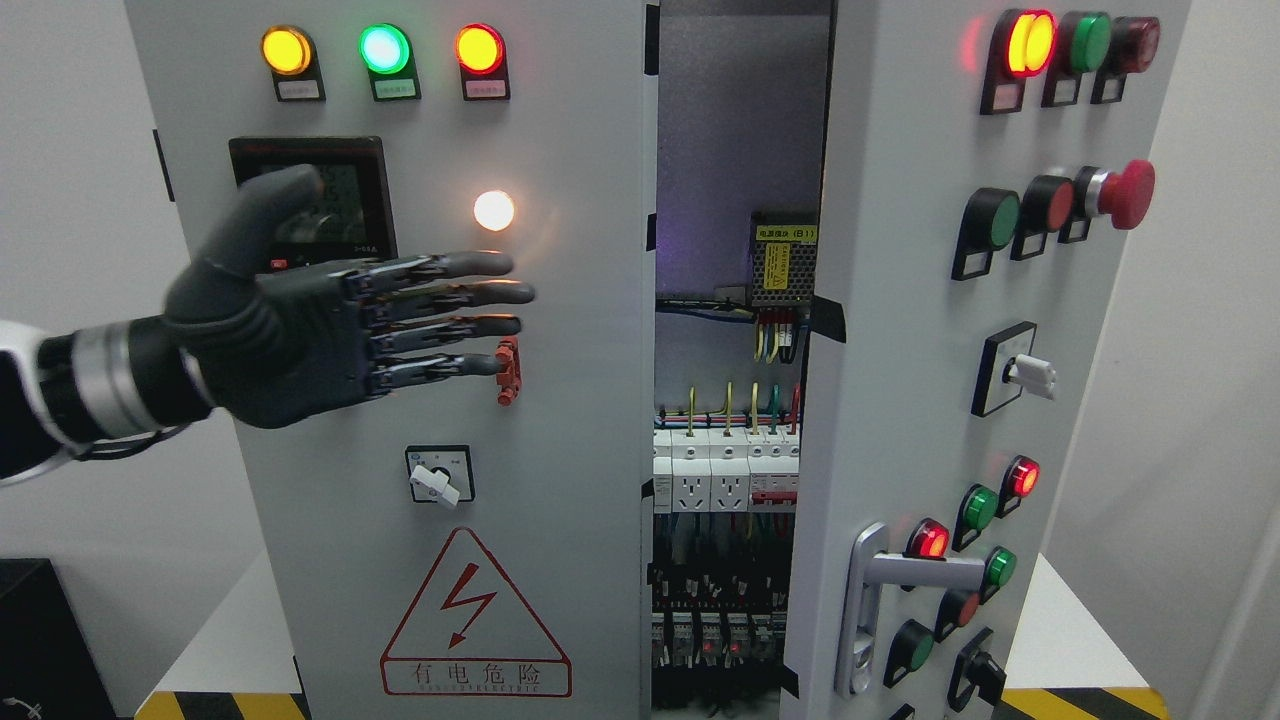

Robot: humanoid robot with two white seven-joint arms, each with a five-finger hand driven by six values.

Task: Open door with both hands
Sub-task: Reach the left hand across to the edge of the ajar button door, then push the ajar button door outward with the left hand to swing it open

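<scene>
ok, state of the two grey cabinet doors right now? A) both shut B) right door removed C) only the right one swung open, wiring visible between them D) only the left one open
C: the left grey cabinet door is shut and the right grey cabinet door is swung open, exposing white breakers and wiring in the gap; the dark left hand is in front of the left door with fingers extended.

My left hand (340,320), held flat and open.
My left arm (60,395) comes in from the left edge at mid height, dark wrist straight, four fingers (470,295) stretched sideways to the right and stacked, thumb (275,205) raised upward, holding nothing.
</scene>
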